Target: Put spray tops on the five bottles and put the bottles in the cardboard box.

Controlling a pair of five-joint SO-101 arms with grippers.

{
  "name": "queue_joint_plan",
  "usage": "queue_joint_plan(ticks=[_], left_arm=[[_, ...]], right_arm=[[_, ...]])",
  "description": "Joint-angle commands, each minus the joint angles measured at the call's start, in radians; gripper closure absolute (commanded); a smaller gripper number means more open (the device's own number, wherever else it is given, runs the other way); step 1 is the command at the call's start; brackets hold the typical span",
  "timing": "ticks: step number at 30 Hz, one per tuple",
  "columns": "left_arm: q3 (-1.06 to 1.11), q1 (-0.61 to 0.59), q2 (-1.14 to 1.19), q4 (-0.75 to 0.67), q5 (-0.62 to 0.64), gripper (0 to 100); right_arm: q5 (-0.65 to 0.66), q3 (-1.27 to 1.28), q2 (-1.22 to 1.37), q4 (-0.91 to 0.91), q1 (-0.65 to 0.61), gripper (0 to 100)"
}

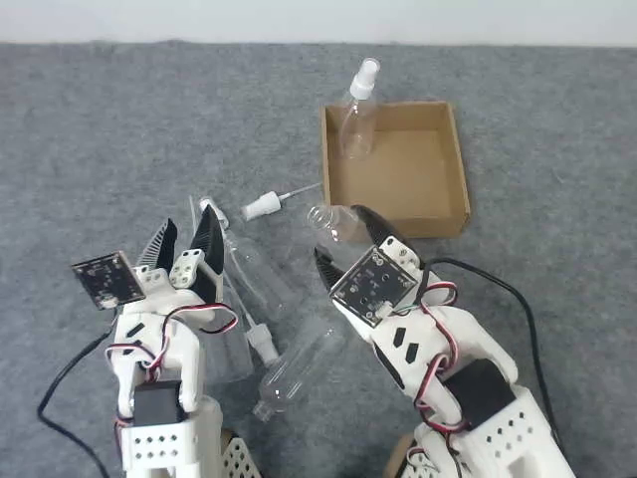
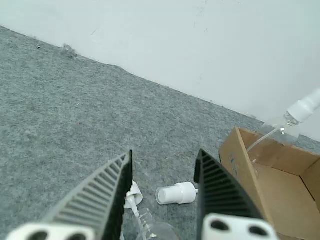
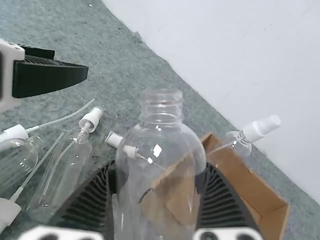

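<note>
The right pincer (image 1: 341, 234) is pinching a clear bottle (image 1: 333, 221) around its body. This bottle has no top on it, and its open neck points away from the cardboard box (image 1: 459, 159). It is held just beside the near left corner of the box.

The left pincer (image 1: 189, 221) is spread wide and holds nothing. It hangs over the gray desk (image 1: 100, 129), above a lying bottle (image 1: 249, 264) that has a white top on.

One capped bottle (image 1: 356, 124) is already in the box. It leans in the far left corner, and its white top sticks out over the edge.

A loose spray top (image 1: 264, 206) lies on the desk between the left pincer and the box, with its thin tube pointing at the box.

Another clear bottle (image 1: 299, 363) lies on its side between the two arms.
</note>
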Motion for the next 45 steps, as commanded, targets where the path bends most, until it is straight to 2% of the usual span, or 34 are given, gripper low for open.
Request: queue_joint_plan(ticks=[1,8,19,22,29,32,45], left_arm=[[-0.013,0.0,-0.02,-0.014,-0.008,81],[-0.013,-0.003,-0.02,-0.015,-0.003,81],[-0.03,-0.028,-0.02,-0.006,-0.008,81],[-0.085,-0.095,-0.02,0.071,-0.052,81],[-0.237,-0.167,-0.02,0.285,-0.19,81],[-0.243,-0.216,-0.018,0.265,-0.249,81],[-0.289,-0.224,-0.017,0.33,-0.236,81]], right_arm=[[0.003,-0.009,-0.03,-0.016,0.013,95.8],[-0.115,0.005,-0.03,-0.019,0.015,95.8],[-0.123,0.029,-0.03,-0.027,0.015,95.7],[-0.123,0.052,-0.03,-0.056,0.015,95.7],[-0.117,0.141,-0.03,-0.191,0.015,95.7],[-0.117,0.149,-0.03,-0.2,0.015,95.7],[-0.115,0.149,-0.03,-0.2,0.015,95.7]])
